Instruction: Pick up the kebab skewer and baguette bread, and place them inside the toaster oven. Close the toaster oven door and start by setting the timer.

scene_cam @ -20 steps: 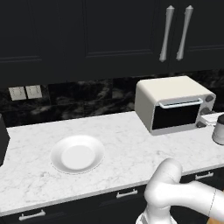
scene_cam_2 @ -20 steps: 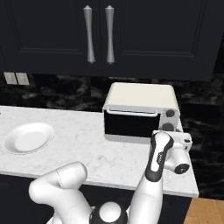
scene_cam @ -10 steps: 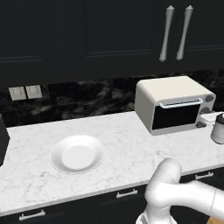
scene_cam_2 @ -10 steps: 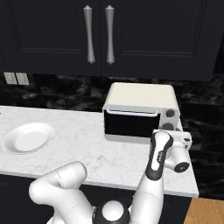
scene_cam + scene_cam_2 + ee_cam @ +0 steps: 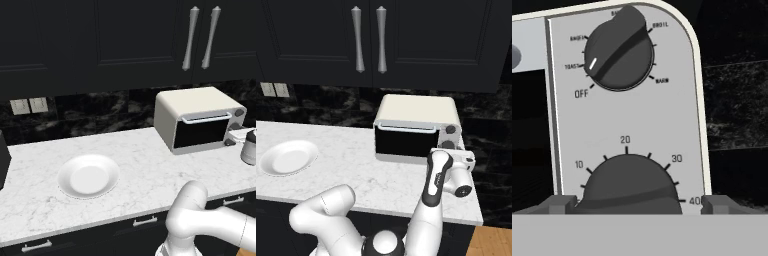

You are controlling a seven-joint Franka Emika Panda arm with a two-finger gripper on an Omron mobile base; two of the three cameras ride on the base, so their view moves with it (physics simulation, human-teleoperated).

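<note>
End effector (image 5: pixel 633 204) open, fingertips (image 5: pixel 558 204) spread either side of the timer knob (image 5: pixel 629 187), not touching. Above it, mode knob (image 5: pixel 618 49) set just past OFF. Toaster oven (image 5: pixel 416 127) directly ahead, door (image 5: pixel 406 141) shut. Empty white plate (image 5: pixel 287 157) far left on worktop (image 5: pixel 356 170).

Compared with a second ago, the white arm's hand (image 5: pixel 456 172) is seen slightly higher and closer to the knob panel at the right end of the toaster oven (image 5: pixel 416 127) in the right base view. In the left base view, the hand (image 5: pixel 248 147) is likewise found marginally higher beside the oven's right end.
</note>
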